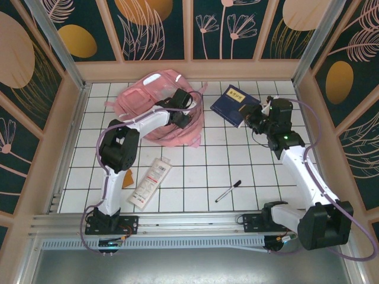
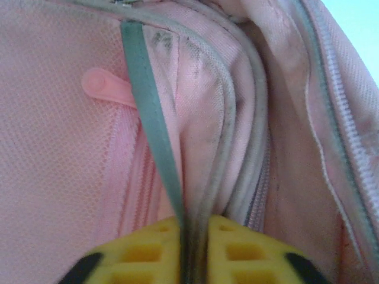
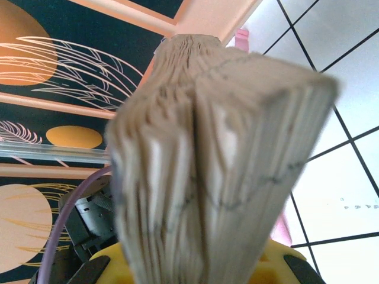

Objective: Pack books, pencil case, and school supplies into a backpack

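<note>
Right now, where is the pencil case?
In the top external view the pencil case lies diagonally on the front-left tiles, just right of the left arm, with the pen further right.

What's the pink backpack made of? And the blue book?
The backpack looks like soft woven fabric, maybe nylon or polyester: the left wrist view shows fine mesh weave, stitched seams and zipper teeth. The book looks like matte paper pages, with fanned, fibrous edges, inside a smooth navy cover, probably card.
</note>
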Action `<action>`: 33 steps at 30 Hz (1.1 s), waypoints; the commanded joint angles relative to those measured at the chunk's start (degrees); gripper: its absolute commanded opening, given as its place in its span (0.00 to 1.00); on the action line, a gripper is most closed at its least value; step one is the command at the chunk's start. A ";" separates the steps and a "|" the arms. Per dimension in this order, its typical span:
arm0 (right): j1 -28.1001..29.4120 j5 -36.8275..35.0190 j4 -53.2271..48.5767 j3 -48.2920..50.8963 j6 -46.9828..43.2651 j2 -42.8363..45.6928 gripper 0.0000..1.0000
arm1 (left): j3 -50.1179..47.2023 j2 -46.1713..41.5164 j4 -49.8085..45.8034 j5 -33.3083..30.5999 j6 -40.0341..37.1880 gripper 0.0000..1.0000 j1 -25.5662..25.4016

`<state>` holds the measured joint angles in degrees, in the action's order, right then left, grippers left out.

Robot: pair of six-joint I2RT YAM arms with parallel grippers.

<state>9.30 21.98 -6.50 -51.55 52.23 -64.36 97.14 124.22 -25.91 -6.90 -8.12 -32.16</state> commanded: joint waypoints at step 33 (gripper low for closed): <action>16.31 8.94 41.96 -19.78 13.33 -49.21 0.00 | 34.87 -7.56 -11.99 3.94 7.00 0.00 0.90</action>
<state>24.69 33.65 24.73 -66.50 63.64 -111.13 131.15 118.10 -39.11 -4.89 -1.19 -31.22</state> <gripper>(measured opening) 0.105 0.017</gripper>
